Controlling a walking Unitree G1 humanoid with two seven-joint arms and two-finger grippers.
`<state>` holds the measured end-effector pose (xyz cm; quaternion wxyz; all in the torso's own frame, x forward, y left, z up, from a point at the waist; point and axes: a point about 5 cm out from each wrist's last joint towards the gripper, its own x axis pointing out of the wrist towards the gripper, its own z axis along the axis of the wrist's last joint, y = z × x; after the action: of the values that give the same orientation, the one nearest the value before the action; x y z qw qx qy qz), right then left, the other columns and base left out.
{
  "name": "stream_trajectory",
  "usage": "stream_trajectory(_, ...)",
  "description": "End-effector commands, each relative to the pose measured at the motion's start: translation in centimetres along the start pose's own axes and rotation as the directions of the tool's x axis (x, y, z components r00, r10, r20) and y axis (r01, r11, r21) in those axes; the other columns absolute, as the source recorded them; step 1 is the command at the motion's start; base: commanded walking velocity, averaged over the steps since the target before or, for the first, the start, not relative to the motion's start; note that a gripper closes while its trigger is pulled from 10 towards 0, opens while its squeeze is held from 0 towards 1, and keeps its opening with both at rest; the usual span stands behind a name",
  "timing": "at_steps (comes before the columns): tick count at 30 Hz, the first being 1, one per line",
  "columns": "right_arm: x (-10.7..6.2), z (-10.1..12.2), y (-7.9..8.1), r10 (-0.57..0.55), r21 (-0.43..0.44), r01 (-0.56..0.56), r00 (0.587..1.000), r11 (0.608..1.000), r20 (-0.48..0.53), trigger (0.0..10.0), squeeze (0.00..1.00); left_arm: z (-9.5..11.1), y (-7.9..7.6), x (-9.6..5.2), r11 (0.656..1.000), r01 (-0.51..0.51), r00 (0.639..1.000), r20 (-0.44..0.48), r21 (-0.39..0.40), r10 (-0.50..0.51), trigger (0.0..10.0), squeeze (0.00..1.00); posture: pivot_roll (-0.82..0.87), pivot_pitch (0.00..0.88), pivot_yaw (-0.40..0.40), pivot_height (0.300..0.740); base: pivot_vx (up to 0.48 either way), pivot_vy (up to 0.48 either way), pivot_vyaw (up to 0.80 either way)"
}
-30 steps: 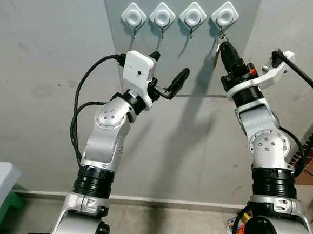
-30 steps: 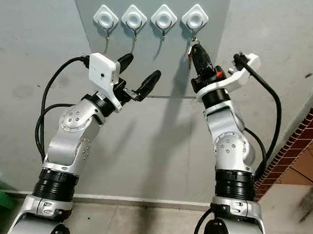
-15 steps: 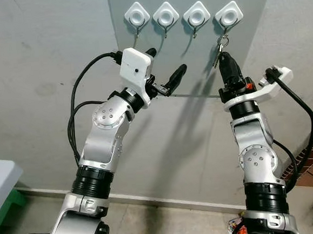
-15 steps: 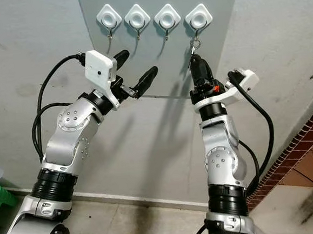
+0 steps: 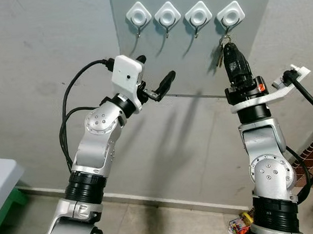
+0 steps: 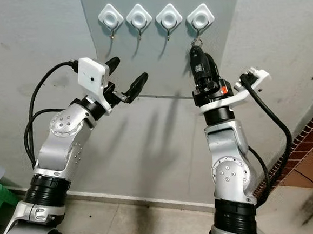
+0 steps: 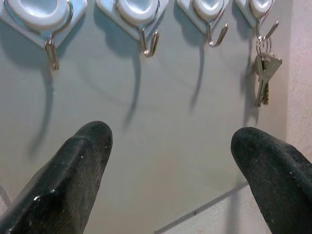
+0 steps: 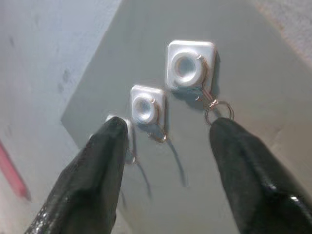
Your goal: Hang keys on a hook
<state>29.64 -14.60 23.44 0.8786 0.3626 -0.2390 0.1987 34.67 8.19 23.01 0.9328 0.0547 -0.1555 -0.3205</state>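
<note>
We judge the hanging done: the small metal keys (image 7: 263, 78) dangle from the white diamond-shaped wall hook (image 5: 230, 14) at the row's right end, our right claw (image 5: 231, 54) spread empty just below, left claw (image 5: 154, 79) open, idle.

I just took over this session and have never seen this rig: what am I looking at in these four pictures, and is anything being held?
Two pictures come from the robot's head and look at a wall; the other two look along each hand's black fingers. Four white hooks sit in a row on a grey panel. The keys hang by their ring on the hook at the robot's far right. The right hand is raised just below them, fingers apart, holding nothing. The left hand is up beside the panel, open and empty.
</note>
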Motion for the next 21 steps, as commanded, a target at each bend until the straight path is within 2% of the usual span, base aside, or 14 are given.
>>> stream_trajectory(1, -0.4, 0.0, 0.5, 0.006, -0.047, -0.008, 1.000, 0.999, -0.024, 10.0, 0.00, -0.1, -0.1, -0.2, 1.000, 0.000, 1.000, -0.005, 0.015, 0.000, 10.0, 0.00, -0.06, 0.000, 0.021, 0.740, 0.000, 0.000, 0.00)
stream_trajectory(4, -1.6, 0.3, 0.5, -0.026, -0.057, 0.025, 0.999, 0.998, -0.024, 10.0, 0.00, -1.0, -0.1, -1.0, 0.999, -0.049, 0.999, -0.023, 0.003, 0.049, 10.0, 0.00, -0.08, 0.000, 0.028, 0.740, 0.000, 0.000, 0.00)
stream_trajectory(9, -2.5, 0.5, 0.5, -0.051, -0.055, 0.050, 0.998, 0.997, -0.024, 10.0, 0.00, -1.9, 0.0, -1.9, 0.995, -0.098, 0.995, -0.035, -0.030, 0.097, 10.0, 0.00, -0.08, 0.000, 0.032, 0.740, 0.000, 0.000, 0.00)
stream_trajectory(10, -3.0, 0.6, 0.2, -0.070, -0.075, 0.067, 0.997, 0.995, -0.030, 10.0, 0.00, -2.4, 0.2, -2.4, 0.991, -0.124, 0.991, -0.052, -0.055, 0.121, 10.0, 0.00, -0.09, 0.000, 0.036, 0.740, 0.000, 0.000, 0.00)
stream_trajectory(11, -3.0, 0.6, 0.2, -0.070, -0.075, 0.067, 0.997, 0.995, -0.030, 10.0, 0.00, -2.4, 0.2, -2.4, 0.991, -0.124, 0.991, -0.052, -0.055, 0.121, 10.0, 0.00, -0.09, 0.000, 0.036, 0.740, 0.000, 0.000, 0.00)
stream_trajectory(12, -3.4, 0.7, 0.1, -0.080, -0.086, 0.077, 0.996, 0.993, -0.034, 10.0, 0.00, -3.2, 0.3, -3.1, 0.988, -0.148, 0.987, -0.077, -0.050, 0.144, 10.0, 0.00, -0.09, 0.000, 0.037, 0.740, 0.000, 0.000, 0.00)
stream_trajectory(13, -3.5, 0.7, 0.0, -0.082, -0.085, 0.079, 0.996, 0.993, -0.036, 10.0, 1.00, -3.6, 0.4, -3.5, 0.986, -0.160, 0.983, -0.095, -0.054, 0.154, 10.0, 0.00, -0.09, 0.000, 0.037, 0.740, 0.000, 0.000, 0.00)
stream_trajectory(15, -3.6, 0.8, 0.0, -0.084, -0.084, 0.080, 0.996, 0.993, -0.037, 10.0, 1.00, -3.9, 0.4, -3.8, 0.984, -0.168, 0.981, -0.107, -0.056, 0.162, 10.0, 0.00, -0.09, 0.000, 0.037, 0.740, 0.000, 0.000, 0.00)
stream_trajectory(16, -3.9, 0.9, -0.1, -0.091, -0.084, 0.087, 0.995, 0.993, -0.038, 10.0, 1.00, -4.9, 0.4, -4.7, 0.984, -0.178, 0.976, -0.129, -0.029, 0.173, 10.0, 0.00, -0.09, 0.000, 0.038, 0.740, 0.000, 0.000, 0.00)
stream_trajectory(21, -4.6, 0.5, -0.8, -0.125, -0.101, 0.118, 0.990, 0.988, -0.066, 10.0, 1.00, -7.7, 0.9, -6.9, 0.966, -0.257, 0.942, -0.221, -0.001, 0.250, 10.0, 0.00, -0.08, 0.000, 0.035, 0.740, 0.000, 0.000, 0.00)
